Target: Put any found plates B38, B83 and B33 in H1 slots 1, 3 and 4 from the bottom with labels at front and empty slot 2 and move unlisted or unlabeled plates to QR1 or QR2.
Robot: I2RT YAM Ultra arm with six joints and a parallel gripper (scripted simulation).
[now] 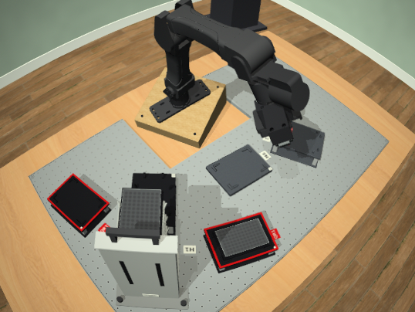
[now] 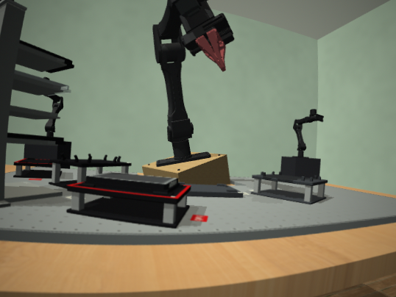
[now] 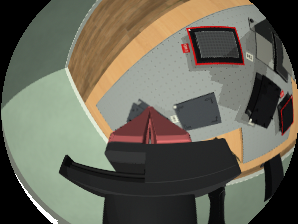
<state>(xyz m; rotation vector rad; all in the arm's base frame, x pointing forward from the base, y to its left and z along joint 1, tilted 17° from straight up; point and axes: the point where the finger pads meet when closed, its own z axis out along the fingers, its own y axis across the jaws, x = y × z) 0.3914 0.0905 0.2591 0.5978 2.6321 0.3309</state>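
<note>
The plate hotel H1 (image 1: 143,247) stands at the front left, with a grey well plate (image 1: 140,210) on its top level. Its shelves show edge-on at the left of the exterior view (image 2: 26,88); I cannot read any labels there. My gripper (image 2: 222,66) has red fingers pressed together with nothing between them. It hangs high over the deck, above the dark raised nest at the right (image 1: 302,144). The fingers also show shut in the wrist view (image 3: 152,131). Another grey plate (image 1: 242,236) lies flat in the red-edged quarantine nest at the front right (image 1: 241,239).
A second red-edged quarantine nest (image 1: 77,201) at the left holds no plate. A flat dark nest (image 1: 239,167) lies mid-deck. A black nest with pegs (image 1: 154,181) sits behind the hotel. The arm's base stands on a wooden wedge (image 1: 181,112).
</note>
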